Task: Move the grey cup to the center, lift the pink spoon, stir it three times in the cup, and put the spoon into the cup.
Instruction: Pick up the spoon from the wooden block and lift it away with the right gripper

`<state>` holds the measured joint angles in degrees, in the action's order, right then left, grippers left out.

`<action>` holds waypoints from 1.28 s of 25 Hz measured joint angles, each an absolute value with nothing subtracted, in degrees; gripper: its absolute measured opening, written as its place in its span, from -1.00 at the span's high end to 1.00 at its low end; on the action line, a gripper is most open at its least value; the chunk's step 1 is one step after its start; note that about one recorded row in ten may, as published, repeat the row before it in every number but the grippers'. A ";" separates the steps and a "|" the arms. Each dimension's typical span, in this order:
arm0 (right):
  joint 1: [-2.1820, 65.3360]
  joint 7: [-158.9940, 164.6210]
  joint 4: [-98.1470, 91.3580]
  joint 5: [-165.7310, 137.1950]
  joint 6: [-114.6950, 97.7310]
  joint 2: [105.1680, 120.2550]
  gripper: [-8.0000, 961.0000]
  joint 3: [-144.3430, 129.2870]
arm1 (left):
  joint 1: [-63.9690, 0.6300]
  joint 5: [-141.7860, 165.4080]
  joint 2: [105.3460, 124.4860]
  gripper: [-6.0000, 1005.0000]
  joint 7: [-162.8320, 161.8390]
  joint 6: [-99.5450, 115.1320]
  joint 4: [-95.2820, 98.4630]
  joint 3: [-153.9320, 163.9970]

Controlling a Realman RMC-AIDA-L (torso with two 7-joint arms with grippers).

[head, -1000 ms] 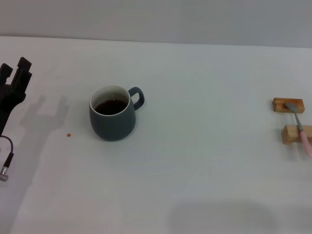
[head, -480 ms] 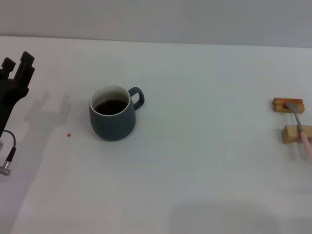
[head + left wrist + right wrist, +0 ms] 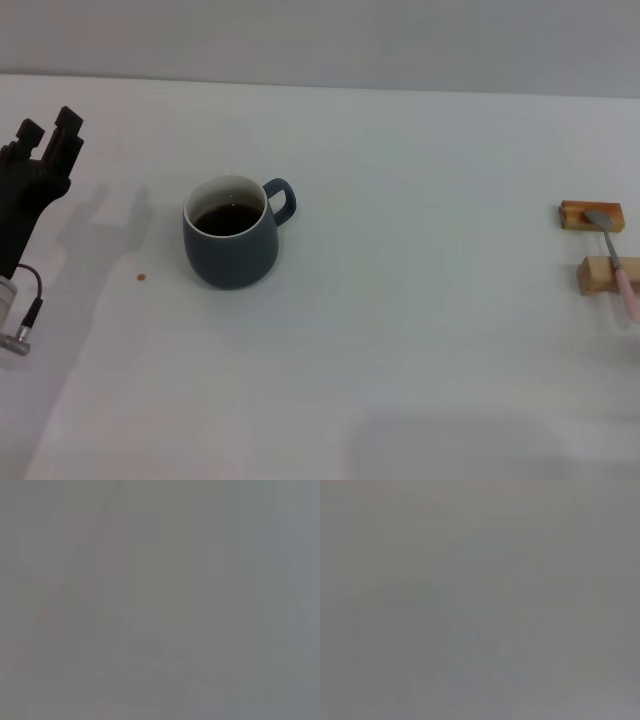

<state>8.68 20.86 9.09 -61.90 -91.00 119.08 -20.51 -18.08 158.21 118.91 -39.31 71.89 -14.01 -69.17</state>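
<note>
One grey cup point(image 3: 231, 234), one pink spoon point(image 3: 619, 261), two wooden blocks point(image 3: 597, 272).

- We see a plain white table point(image 3: 420, 330).
- On it, left of centre, stands the grey cup point(image 3: 230, 235).
- A tiny brown speck point(image 3: 141, 278) lies left of it.
- Two wooden blocks point(image 3: 597, 273) sit at the right edge.

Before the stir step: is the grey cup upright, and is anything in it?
Upright: the grey cup stands on its base, rim up, dark liquid inside.
</note>
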 joint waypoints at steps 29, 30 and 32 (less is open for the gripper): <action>8.90 20.68 10.73 -64.76 -85.58 119.36 -0.40 -26.27 | -20.03 157.86 119.09 -0.23 -39.28 68.90 -14.07 -67.21; 8.93 20.68 10.75 -65.03 -85.44 119.35 -0.40 -26.27 | -20.17 157.86 119.09 -0.23 -39.28 68.74 -14.10 -67.07; 9.04 20.67 10.78 -65.44 -85.02 119.36 -0.40 -26.32 | -20.35 157.85 119.09 -0.23 -39.28 68.55 -14.11 -66.93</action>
